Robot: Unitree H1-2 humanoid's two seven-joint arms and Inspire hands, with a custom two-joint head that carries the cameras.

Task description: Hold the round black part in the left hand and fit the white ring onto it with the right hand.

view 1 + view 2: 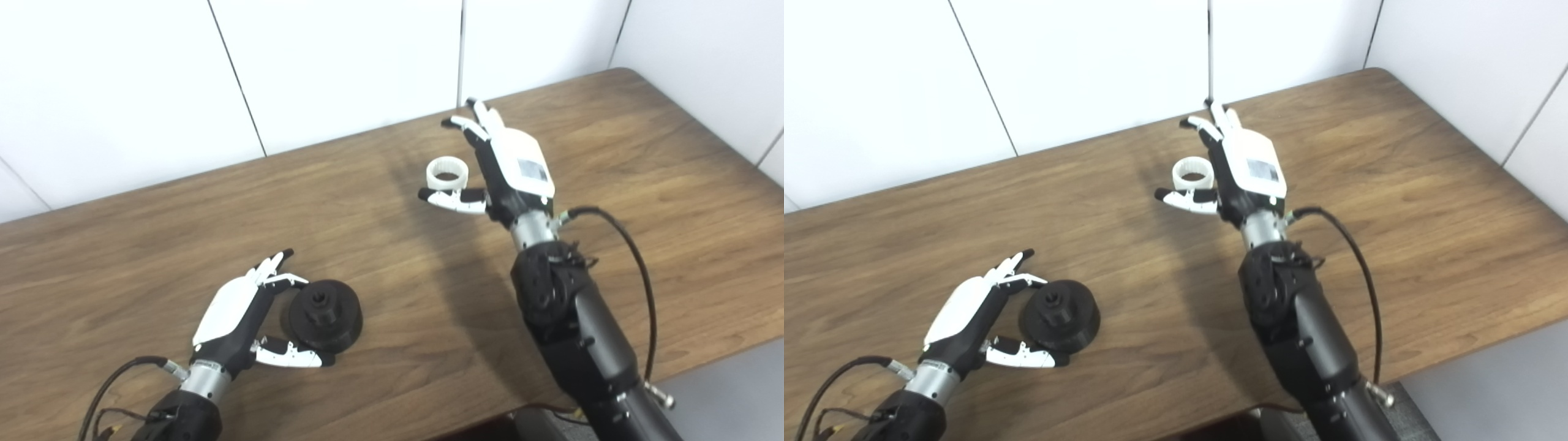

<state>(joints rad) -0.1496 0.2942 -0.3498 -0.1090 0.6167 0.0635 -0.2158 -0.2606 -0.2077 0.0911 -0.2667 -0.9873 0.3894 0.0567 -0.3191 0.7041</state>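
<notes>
Both head cameras look steeply down across the table [380, 245] toward the wall [343, 61], at middle range. Right eye view sits slightly rightward. Both views share most of the tabletop and both arms.

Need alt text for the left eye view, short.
Two robot hands, the right one open, reach over a wooden table: the left hand cups around a round black part, and the right hand is beside a white ring. White wall panels behind.
</notes>
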